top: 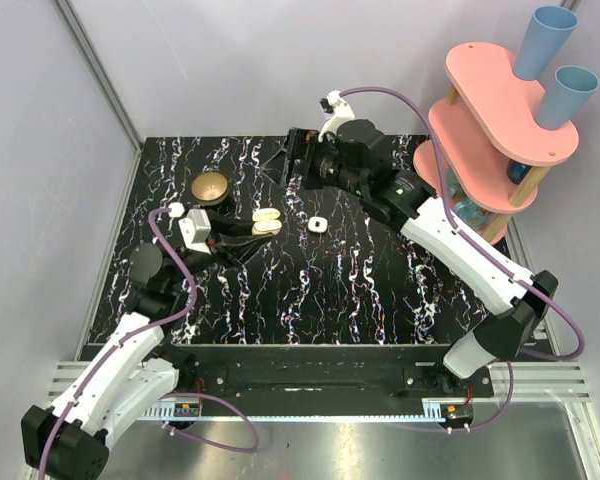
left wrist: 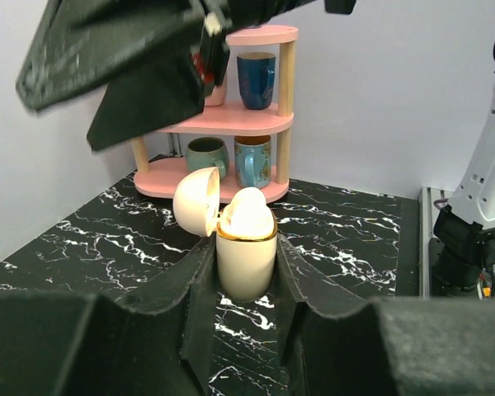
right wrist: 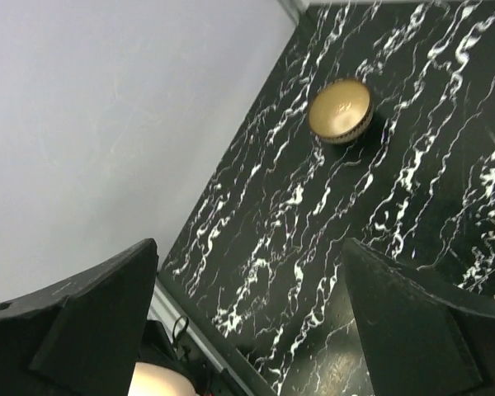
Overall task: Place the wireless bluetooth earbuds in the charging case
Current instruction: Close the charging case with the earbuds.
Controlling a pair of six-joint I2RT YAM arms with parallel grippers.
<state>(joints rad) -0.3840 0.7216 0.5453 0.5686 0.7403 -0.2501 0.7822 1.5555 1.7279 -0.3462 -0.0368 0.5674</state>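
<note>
The charging case (top: 266, 222) is cream-white with its lid hinged open toward the back. My left gripper (top: 248, 229) is shut on its lower half, held above the table left of centre. In the left wrist view the case (left wrist: 246, 262) stands upright between my fingers (left wrist: 188, 285), its lid (left wrist: 195, 202) tipped back; the bright inside is too washed out to tell whether it holds a bud. One small white earbud (top: 317, 225) lies on the table just right of the case. My right gripper (top: 294, 160) is open and empty, raised over the back of the table (right wrist: 247, 272).
A brass-coloured bowl (top: 211, 187) sits at the back left; it also shows in the right wrist view (right wrist: 340, 110). A pink tiered shelf (top: 500, 130) with blue cups stands at the back right, and shows in the left wrist view (left wrist: 231, 124).
</note>
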